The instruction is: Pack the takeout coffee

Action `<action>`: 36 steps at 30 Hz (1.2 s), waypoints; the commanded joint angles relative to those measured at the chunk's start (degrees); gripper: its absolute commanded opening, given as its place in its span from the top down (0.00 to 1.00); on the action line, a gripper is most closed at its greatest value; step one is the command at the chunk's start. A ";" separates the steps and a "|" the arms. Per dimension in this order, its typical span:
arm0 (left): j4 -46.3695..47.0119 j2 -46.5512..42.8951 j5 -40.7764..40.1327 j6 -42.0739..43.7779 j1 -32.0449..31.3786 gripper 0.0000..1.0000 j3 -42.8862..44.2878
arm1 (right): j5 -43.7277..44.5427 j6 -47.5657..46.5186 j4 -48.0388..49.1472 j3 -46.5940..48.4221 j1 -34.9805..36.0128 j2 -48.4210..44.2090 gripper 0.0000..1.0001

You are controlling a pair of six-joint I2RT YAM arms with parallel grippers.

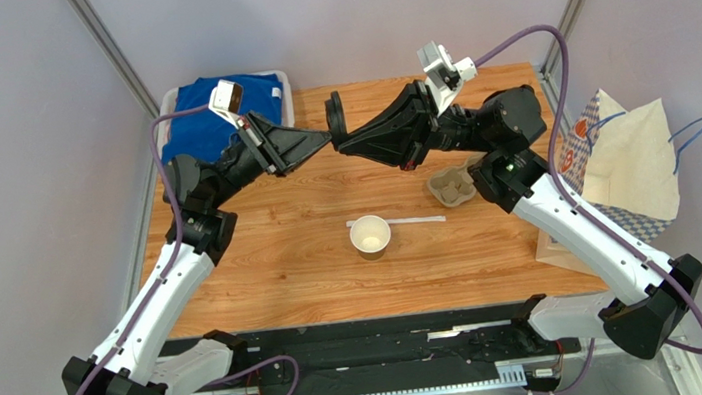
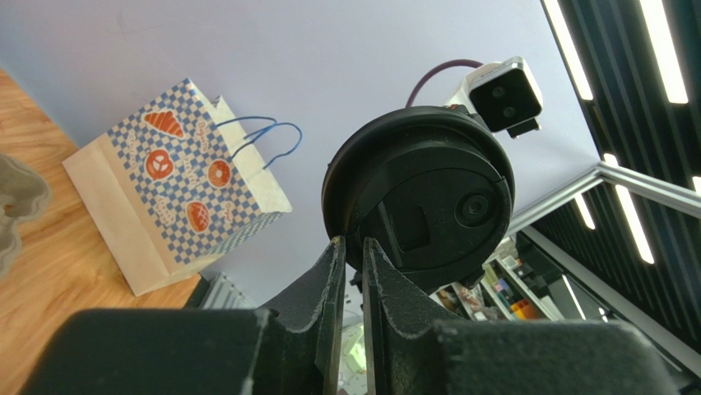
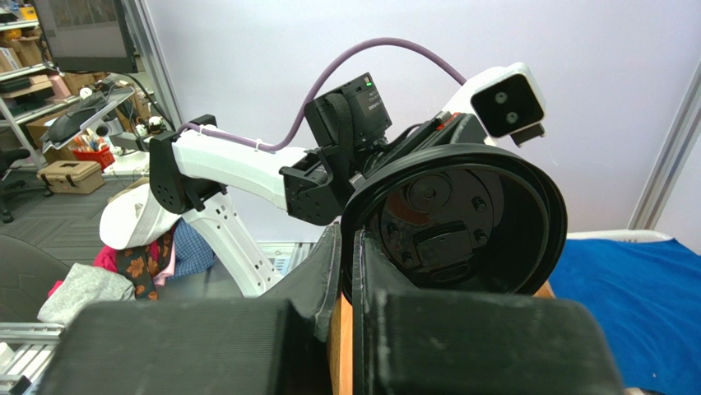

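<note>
The paper cup [image 1: 371, 236] stood open and upright on the worktop [image 1: 263, 269], well apart from both hands. A white straw [image 1: 418, 219] lay just behind it, and a pulp carrier [image 1: 452, 185] sat to its right rear. Beyond the cup, the black lid [image 2: 428, 164] was held on edge, clear of the worktop. The right hand [image 3: 345, 243] pinched the lid's rim. The left hand [image 2: 350, 247] met the opposite rim with its fingers almost pressed together; whether it gripped could not be told. A paper bag [image 1: 627, 158] stood at the right edge.

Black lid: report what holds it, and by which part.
The right gripper pinches the black lid by its rim, off the table.
</note>
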 commanded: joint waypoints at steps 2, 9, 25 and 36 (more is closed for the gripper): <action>2.98 -0.15 0.72 -1.79 -0.52 0.82 2.23 | 1.54 -1.01 3.66 0.87 1.02 0.19 1.00; 3.34 0.03 0.63 -2.66 -0.87 0.85 2.93 | 1.72 -1.01 4.10 -0.09 1.28 0.19 1.00; -5.88 -1.38 1.69 2.87 -0.87 1.00 1.00 | 8.30 -12.33 -11.80 -1.59 1.20 -5.26 0.42; -44.56 -2.09 1.53 38.16 -0.78 1.00 5.46 | 30.16 -18.05 -43.31 -0.18 -4.95 -12.64 0.13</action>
